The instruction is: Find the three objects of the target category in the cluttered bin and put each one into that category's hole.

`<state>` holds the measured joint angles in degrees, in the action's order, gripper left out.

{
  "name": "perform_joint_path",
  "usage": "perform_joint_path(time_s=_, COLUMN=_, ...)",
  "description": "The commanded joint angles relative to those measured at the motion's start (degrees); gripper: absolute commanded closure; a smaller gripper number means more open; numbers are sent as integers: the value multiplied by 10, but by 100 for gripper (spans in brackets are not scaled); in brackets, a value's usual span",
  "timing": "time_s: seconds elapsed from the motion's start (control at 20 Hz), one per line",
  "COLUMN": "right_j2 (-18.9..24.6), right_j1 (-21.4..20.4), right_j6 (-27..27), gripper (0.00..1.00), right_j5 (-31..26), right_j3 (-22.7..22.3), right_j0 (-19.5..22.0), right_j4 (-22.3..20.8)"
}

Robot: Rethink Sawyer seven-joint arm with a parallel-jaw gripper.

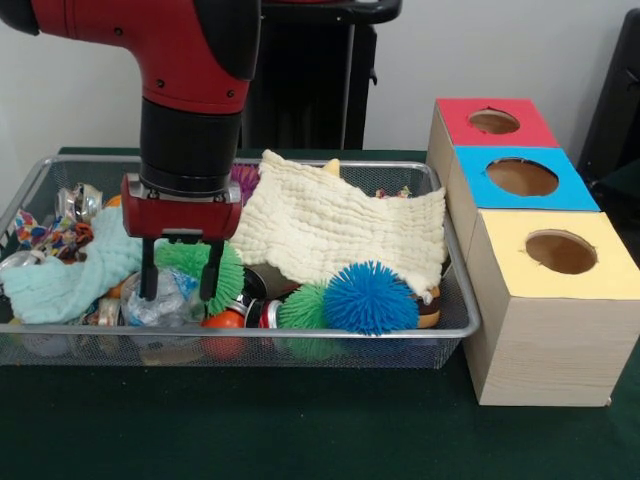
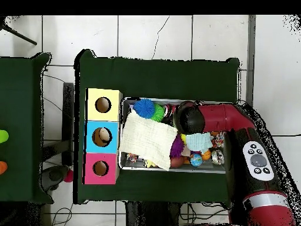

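Reaching down into the bin (image 1: 455, 300), I am lowering my fingers (image 1: 181, 285) at its left end, as the front view shows it, and they are standing apart astride a crumpled clear plastic bag but not yet pressing on it, as far as I can tell. It is the only one of the three objects I am making out; the others are probably lying buried under the clutter.

I am judging the bag to be very light, thin and slick, so it is likely to crumple or squirt sideways under a hard squeeze. Taking it across its middle, where the wrinkles give some bite, is looking like the safest hold, with a gentle close.

Crowding me are a green spiky ball (image 1: 205, 265) just behind my fingers, a mint-green cloth (image 1: 70, 275) to one side, and an orange ball (image 1: 222, 322) low at the front. A big cream cloth (image 1: 345, 225) is draping over the bin's middle, and a blue spiky ball (image 1: 370, 297) and a second green one (image 1: 303, 307) are sitting in front of it. The green ball is the likeliest thing to get pinched along with the bag.

On the bench beside the bin, the hole (image 1: 494, 121) in the red-topped box is lying farthest back, behind the blue box (image 1: 520, 180) and the yellow box (image 1: 555, 300), so I am expecting a long carry across the whole bin.
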<state>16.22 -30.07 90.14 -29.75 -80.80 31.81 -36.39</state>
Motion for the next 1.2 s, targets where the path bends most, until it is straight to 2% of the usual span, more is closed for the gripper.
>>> perform_joint_path(time_s=0.05, right_j2=2, right_j1=27, right_j6=-20, gripper=0, right_j5=24, right_j3=-45, right_j0=13, right_j4=-37)
perform_joint_path(time_s=0.65, right_j2=3, right_j1=39, right_j6=-28, gripper=0, right_j5=10, right_j3=-36, right_j0=13, right_j4=-40)
perform_joint_path(time_s=1.2, right_j2=6, right_j1=41, right_j6=-24, gripper=0, right_j5=-9, right_j3=-48, right_j0=18, right_j4=-24)
